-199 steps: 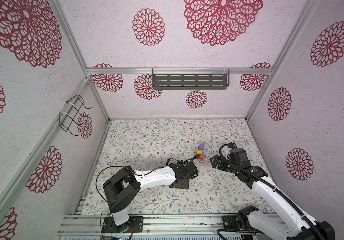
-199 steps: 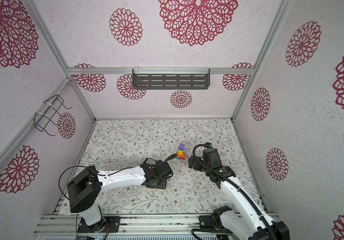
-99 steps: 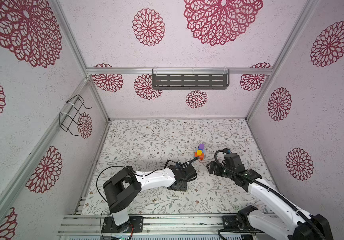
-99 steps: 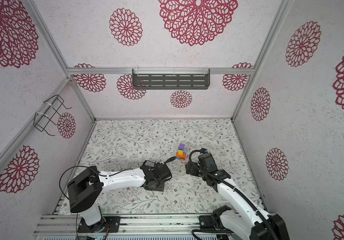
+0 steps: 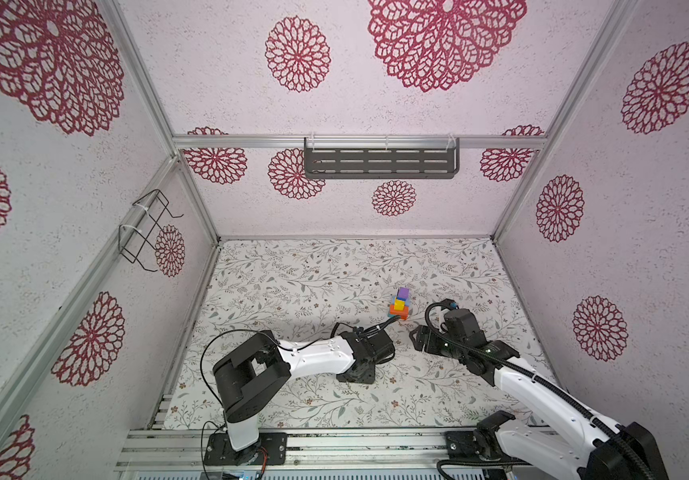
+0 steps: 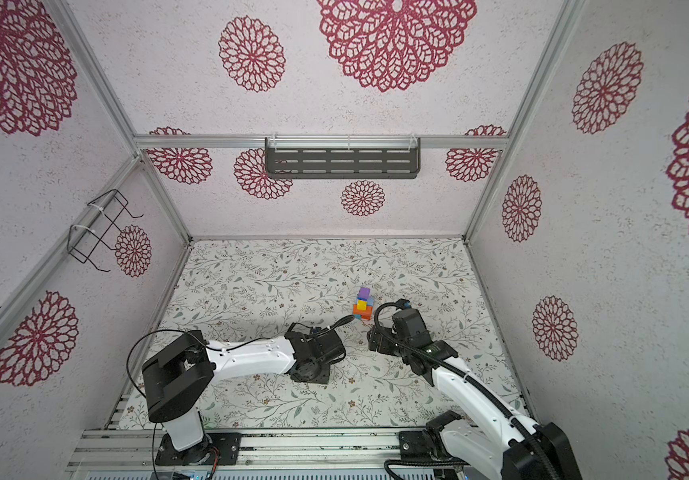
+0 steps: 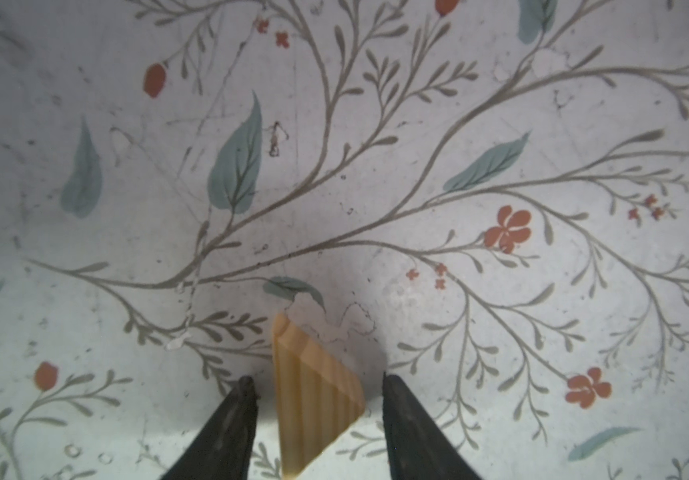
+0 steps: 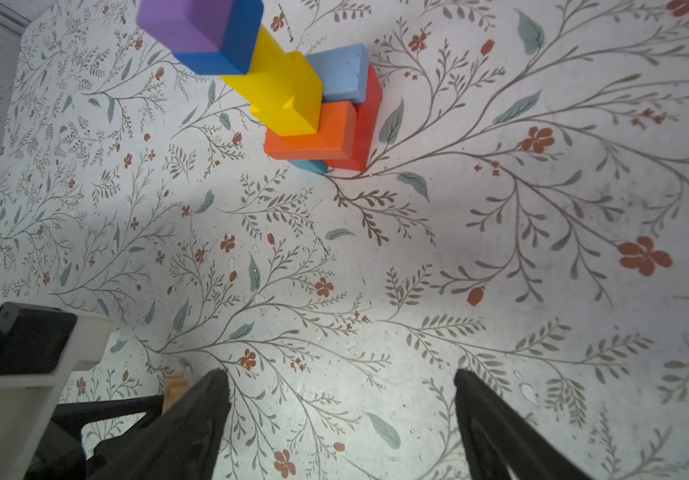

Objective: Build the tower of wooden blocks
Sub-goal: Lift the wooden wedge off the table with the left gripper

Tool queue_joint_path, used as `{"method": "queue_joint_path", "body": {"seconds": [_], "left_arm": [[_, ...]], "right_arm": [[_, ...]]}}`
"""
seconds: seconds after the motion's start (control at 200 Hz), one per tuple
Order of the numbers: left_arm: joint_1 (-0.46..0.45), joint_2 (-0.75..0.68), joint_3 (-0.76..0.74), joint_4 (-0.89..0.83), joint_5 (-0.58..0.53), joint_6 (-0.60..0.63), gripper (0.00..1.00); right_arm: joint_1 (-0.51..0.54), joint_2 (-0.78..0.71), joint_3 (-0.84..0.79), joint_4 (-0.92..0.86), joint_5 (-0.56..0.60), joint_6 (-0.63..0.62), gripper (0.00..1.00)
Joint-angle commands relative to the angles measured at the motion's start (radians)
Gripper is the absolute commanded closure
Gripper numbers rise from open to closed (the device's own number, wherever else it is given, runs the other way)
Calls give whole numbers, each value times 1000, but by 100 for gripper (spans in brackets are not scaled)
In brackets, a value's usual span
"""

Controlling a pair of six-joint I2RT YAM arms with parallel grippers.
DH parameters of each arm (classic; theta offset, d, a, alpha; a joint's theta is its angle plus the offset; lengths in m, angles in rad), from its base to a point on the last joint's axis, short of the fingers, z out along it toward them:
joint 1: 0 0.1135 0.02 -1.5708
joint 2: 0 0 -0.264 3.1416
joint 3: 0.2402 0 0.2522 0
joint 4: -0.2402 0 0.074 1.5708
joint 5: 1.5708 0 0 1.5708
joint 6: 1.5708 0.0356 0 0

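Tower: slim multicoloured wood-block tower (image 5: 400, 304), purple cube on top, stands on the floral table cover (image 5: 293, 282).
Wedge: unpainted triangular wooden wedge (image 7: 313, 399) lies near the tower, apart from it.
Left gripper (image 7: 316, 380): jaws have narrowed and straddle the wedge, not yet touching.
Right gripper (image 8: 340, 374): backed off the tower, spread, empty.
Meaning: wedge pickup looks to be starting.
Writing: none readable.

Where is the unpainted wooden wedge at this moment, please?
In the left wrist view the wooden wedge lies on the floral mat inside the open left gripper; in a top view that gripper sits front-left of the tower.
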Motion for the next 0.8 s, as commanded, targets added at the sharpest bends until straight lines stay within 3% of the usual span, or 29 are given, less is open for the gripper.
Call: {"method": "queue_joint_path", "body": {"seconds": [0.0, 0.525, 0.796], "left_arm": [[-4, 17, -4, 18, -3, -23, 52], [0, 23, 5, 22, 8, -16, 73], [13, -20, 9, 22, 2, -10, 74]], "right_arm": [[8, 6, -1, 22, 13, 20, 13], [11, 1, -3, 16, 15, 12, 13], [12, -9, 0, 7, 16, 9, 14]]}}
